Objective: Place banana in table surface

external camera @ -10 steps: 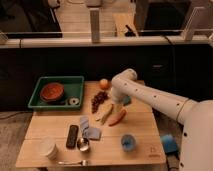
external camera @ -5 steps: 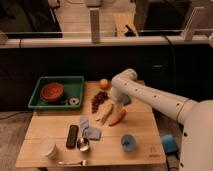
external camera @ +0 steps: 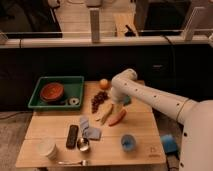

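The banana [external camera: 106, 113], small, pale yellow-cream and slightly curved, lies on the light wooden table surface [external camera: 140, 130] near its middle, beside an orange-red carrot-like piece [external camera: 117, 117]. My gripper [external camera: 112, 103] sits at the end of the white arm, just above and right of the banana's upper end. The arm's wrist hides most of it.
A green tray [external camera: 75, 85] holding a red bowl [external camera: 52, 92] stands at the back left. A round orange fruit [external camera: 103, 83] and dark grapes [external camera: 98, 100] lie behind the banana. In front are a blue cloth [external camera: 89, 129], black remote [external camera: 72, 136], spoon [external camera: 83, 145], white cup [external camera: 47, 148] and blue cup [external camera: 128, 142].
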